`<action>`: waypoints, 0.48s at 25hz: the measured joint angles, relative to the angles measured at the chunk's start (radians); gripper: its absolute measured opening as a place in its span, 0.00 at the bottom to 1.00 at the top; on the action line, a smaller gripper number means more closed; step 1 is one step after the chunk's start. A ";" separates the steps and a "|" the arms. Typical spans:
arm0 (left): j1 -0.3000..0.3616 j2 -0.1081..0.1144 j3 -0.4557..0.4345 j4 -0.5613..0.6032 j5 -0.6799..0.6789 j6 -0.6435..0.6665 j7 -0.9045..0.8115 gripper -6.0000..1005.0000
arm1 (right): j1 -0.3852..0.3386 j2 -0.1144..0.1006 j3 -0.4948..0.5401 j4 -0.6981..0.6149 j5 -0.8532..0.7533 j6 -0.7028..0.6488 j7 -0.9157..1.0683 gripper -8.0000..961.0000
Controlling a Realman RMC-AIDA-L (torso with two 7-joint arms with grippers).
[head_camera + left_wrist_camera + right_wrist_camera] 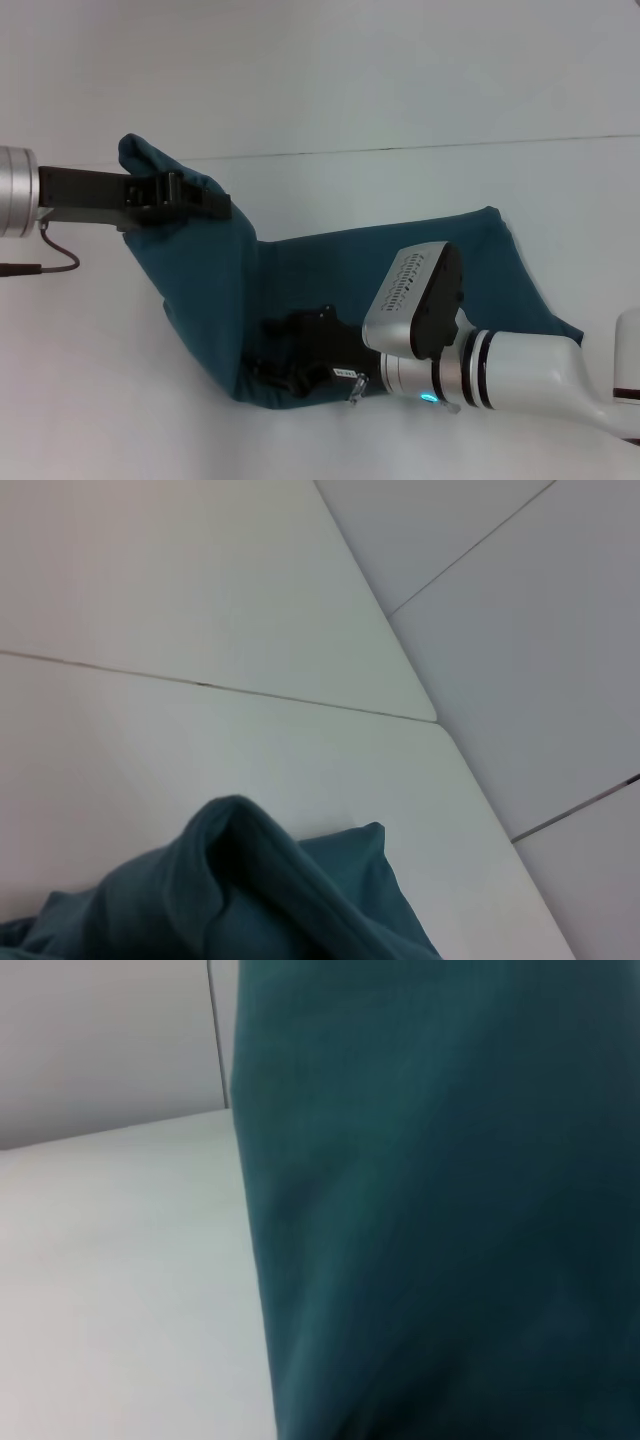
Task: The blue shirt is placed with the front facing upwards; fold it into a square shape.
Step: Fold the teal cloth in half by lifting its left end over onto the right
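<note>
One blue shirt [330,290] lies on the white counter [90,380], already narrowed into a long band running from its raised far-left corner across to the right. Both grippers sit at that band's left end, so the coming fold likely carries this end rightward along the long axis. At the far corner the left gripper [205,198] has its fingers pinching a lifted peak of cloth. Over the near edge the right gripper [285,370] rests against the fabric; whether its fingers are spread or pressed together I cannot tell.
</note>
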 joint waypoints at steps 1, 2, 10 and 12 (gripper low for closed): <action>0.000 0.001 0.000 0.000 0.000 0.000 0.002 0.05 | 0.000 0.000 0.004 0.000 0.000 0.000 0.001 0.55; 0.001 0.001 0.000 0.001 0.000 0.000 0.004 0.05 | 0.002 0.000 0.006 0.001 0.000 0.000 0.001 0.55; 0.001 0.002 -0.001 0.007 -0.001 -0.001 0.011 0.05 | 0.008 0.000 0.008 0.008 -0.002 0.001 0.002 0.55; 0.001 0.002 -0.002 0.007 -0.002 -0.002 0.012 0.05 | 0.008 0.000 0.008 0.008 -0.002 0.000 0.003 0.55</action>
